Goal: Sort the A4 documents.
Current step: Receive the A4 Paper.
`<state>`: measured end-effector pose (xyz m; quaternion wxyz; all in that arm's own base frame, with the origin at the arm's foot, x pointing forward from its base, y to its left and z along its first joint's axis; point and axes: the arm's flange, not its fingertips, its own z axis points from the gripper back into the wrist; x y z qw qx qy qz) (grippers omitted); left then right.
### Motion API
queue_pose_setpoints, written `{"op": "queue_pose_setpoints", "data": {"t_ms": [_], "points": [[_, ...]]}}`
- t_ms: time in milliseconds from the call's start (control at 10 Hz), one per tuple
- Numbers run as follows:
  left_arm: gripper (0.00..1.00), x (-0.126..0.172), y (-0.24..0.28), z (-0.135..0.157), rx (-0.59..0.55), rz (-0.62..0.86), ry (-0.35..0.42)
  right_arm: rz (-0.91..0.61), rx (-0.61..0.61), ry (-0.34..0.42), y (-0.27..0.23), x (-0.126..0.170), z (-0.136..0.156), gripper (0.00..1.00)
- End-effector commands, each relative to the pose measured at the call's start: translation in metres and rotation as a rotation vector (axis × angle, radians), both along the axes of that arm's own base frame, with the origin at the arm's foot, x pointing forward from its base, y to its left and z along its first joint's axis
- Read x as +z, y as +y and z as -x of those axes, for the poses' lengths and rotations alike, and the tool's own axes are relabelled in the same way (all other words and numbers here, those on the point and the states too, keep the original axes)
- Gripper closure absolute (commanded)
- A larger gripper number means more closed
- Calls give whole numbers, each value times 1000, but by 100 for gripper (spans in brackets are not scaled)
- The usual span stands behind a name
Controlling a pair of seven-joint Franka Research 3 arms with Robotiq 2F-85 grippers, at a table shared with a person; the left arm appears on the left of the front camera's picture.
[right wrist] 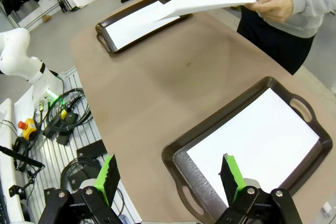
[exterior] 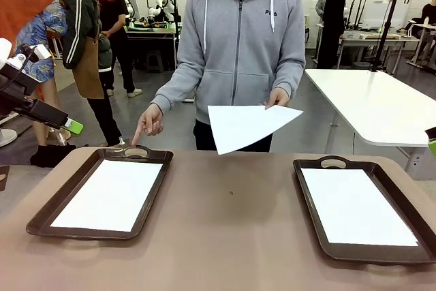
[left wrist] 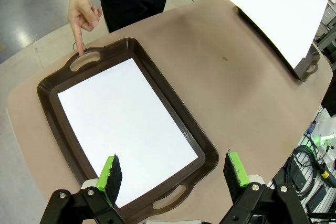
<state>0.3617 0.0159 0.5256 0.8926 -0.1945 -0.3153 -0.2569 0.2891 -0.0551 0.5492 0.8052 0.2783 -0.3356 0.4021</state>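
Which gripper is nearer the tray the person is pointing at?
Left. The left gripper hangs open above the near end of the pointed-at tray. The right gripper hangs open above the other tray, across the table.

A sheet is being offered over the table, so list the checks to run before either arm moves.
1. Left tool open: ok.
2. Right tool open: ok.
3. Offered sheet held out in the person's hand, above the table: ok.
4. Target shown: finger points at the left tray: ok.
5. Left tray free of hands: not ok, fingertip at its far handle.
6. Sheets lie flat in both trays, right tray included: ok.
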Motion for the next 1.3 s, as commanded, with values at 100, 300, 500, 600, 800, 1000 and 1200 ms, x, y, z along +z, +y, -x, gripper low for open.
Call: {"op": "queue_pose_setpoints", "data": {"t_ms": [100,300,500,600,800,1000,1200], "points": [[0,-2,0,0,6,-3,-5,2,11,3,0,-2,1,0],[0,-2,0,0,6,-3,-5,2,11,3,0,-2,1,0],[0,-2,0,0,6,-3,-5,2,11,3,0,-2,1,0],[0,-2,0,0,6,-3,-5,2,11,3,0,-2,1,0],[0,-2,0,0,6,-3,-5,2,11,3,0,-2,1,0],[0,0,0,0,0,0,0,2,11,3,0,-2,1,0],[0,1,-3,-11,66,60,3,2,11,3,0,-2,1,0]]}}
